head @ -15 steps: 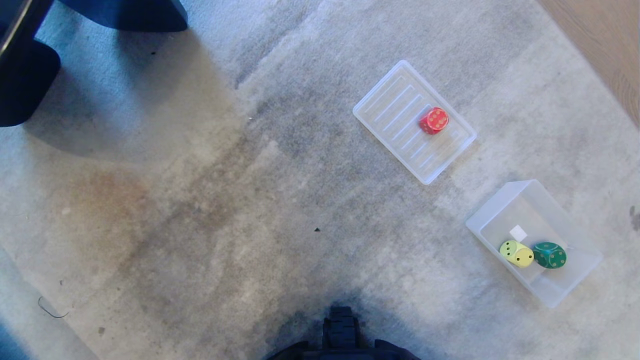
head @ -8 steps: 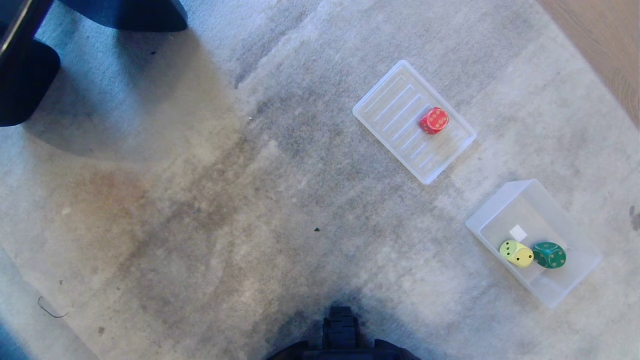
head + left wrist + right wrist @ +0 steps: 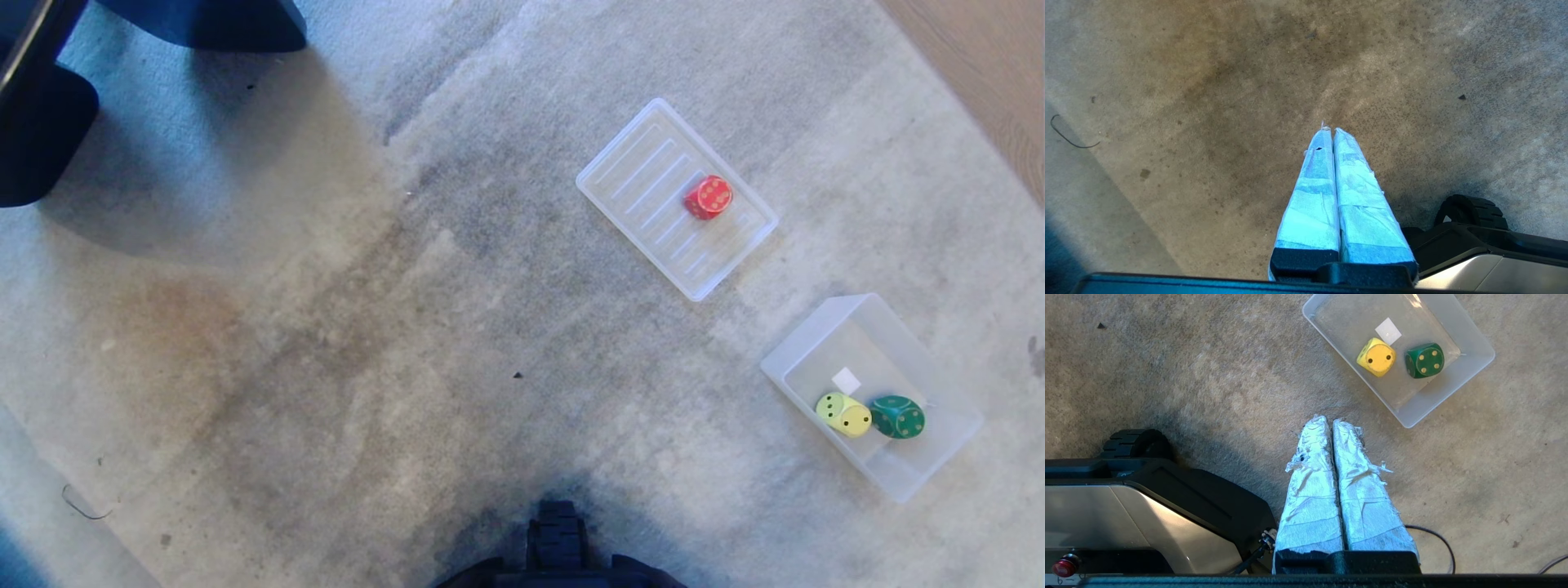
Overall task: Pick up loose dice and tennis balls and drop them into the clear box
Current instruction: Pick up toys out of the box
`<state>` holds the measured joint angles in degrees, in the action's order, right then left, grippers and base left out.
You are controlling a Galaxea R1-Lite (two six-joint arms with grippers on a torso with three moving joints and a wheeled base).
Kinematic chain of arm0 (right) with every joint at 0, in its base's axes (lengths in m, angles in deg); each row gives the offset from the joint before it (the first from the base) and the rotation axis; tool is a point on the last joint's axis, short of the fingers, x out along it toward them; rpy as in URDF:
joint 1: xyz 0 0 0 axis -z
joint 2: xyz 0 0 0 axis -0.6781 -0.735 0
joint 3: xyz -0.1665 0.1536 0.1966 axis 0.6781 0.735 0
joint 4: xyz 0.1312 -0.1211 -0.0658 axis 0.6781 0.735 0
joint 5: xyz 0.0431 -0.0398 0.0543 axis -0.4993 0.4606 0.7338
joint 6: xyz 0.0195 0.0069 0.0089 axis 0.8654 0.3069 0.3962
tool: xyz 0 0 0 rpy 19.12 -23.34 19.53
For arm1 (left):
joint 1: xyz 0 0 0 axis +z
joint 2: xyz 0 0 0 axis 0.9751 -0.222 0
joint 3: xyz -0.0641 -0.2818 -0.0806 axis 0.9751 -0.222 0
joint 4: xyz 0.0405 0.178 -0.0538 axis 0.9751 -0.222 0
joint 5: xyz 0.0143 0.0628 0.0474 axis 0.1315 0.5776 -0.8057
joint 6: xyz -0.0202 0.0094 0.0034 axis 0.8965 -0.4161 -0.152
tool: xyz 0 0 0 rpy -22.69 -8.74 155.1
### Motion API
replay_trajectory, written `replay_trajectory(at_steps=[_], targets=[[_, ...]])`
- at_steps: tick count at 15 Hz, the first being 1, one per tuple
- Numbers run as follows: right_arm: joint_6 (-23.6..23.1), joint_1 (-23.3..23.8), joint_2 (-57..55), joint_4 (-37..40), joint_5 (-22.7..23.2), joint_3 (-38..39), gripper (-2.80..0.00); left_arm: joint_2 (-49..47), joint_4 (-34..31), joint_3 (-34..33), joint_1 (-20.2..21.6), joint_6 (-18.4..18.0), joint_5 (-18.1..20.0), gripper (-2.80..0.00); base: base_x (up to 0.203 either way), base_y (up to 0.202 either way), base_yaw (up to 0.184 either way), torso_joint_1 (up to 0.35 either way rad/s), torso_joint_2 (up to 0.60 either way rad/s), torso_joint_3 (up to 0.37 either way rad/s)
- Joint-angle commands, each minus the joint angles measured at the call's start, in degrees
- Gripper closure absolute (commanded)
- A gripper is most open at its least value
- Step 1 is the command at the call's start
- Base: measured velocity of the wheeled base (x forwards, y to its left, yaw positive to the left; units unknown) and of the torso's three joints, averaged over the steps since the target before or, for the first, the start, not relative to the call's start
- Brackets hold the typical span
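A short-pile grey carpet, mottled with darker patches and a brownish stain, covers the floor; a strip of wood flooring shows at the far right corner. On the carpet lie two translucent plastic pieces, set apart from each other. The clear box is a rectangular tub with low walls and rounded corners. Inside it sit two chunky, round-cornered dice side by side, just about touching: one yellow die with dark pips and one dark green die with pale pips. A small white square label lies on the box floor next to them. The flat ribbed tray, farther away, carries a single red die with pale pips near its right side. That makes three dice in view.

The left claw hangs over bare carpet, its two tape-wrapped fingers pressed together with nothing between them. The right claw is likewise pressed together and empty, its frayed tape-wrapped tips over carpet near the clear box's closest corner. Beside each claw a black ribbed wheel and the dark and silver base of the robot show. Dark furniture stands at the far left.
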<state>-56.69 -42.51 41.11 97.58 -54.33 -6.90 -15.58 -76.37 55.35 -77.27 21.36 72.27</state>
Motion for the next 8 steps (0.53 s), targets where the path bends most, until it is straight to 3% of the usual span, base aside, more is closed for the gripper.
replay_trajectory(at_steps=[1,5,8], targets=[[0.0,0.0,-0.2,0.0,0.0,0.0,0.00,0.0,0.0,0.0,0.0,0.0,0.0,0.00,0.000,0.000,0.000,0.000,0.00,0.000],[0.0,0.0,-0.2,0.0,0.0,0.0,0.00,0.0,0.0,0.0,0.0,0.1,0.0,0.00,0.015,0.000,-0.001,0.001,0.00,0.002],[0.0,0.0,-0.2,0.1,0.0,0.0,0.00,0.0,0.1,0.0,0.0,0.1,0.0,0.00,0.171,0.000,0.000,-0.001,0.00,0.004]])
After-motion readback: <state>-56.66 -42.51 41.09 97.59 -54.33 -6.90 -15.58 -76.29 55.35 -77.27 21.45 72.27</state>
